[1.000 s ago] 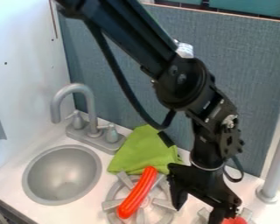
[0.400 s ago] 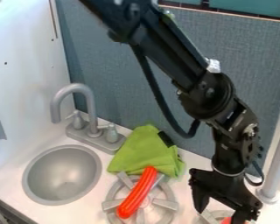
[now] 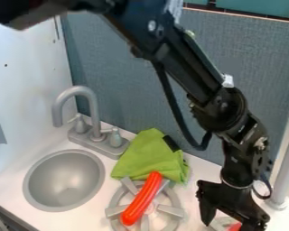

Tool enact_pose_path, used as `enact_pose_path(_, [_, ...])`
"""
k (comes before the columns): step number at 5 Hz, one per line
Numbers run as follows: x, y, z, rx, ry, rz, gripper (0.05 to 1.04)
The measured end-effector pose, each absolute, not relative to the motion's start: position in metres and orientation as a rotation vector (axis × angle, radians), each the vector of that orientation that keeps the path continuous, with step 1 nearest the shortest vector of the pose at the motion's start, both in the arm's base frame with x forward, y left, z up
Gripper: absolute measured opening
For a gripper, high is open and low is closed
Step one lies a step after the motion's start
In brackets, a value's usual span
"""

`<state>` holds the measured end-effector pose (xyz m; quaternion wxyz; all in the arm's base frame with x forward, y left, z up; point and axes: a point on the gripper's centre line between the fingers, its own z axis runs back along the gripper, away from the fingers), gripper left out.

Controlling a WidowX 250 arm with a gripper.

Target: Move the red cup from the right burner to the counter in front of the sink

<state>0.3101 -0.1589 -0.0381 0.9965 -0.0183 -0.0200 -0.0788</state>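
Table [image 3: 199, 168]: burner no. 2 [image 3: 220, 221] under end effector [image 3: 230, 224], small obj. [image 3: 235, 227] btwn fingertips. Just L of end effector, burner no. 1 [image 3: 171, 210] w/ sausage [image 3: 142, 198] on top. Cloth [image 3: 144, 153] behind-L; sink [image 3: 63, 180] far L, faucet [image 3: 94, 108] behind sink. Pole [image 3: 284, 169] R; partition [image 3: 147, 90] behind all.

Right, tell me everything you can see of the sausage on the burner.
The sausage is glossy red-orange, long and slightly curved, with rounded ends; it looks like smooth plastic and whole. It lies slantwise across the grey burner, its far end by the green cloth; I can't tell whether they touch. The end effector is off to its right, clear of it.
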Motion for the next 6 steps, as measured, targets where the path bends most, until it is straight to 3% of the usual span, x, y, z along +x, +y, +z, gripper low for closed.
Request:
enact_pose_path(2, [0.324, -0.16, -0.046, -0.078, -0.058, -0.12, 1.001])
enact_pose_path(4, [0.321, -0.151, -0.076, -0.061, 0.055, -0.115, 1.001])
enact_pose_path(5, [0.32, -0.152, -0.081, -0.059, 0.064, -0.117, 0.947])
enact_pose_path(6, [0.321, -0.157, -0.082, -0.088, 0.049, -0.112, 0.669])
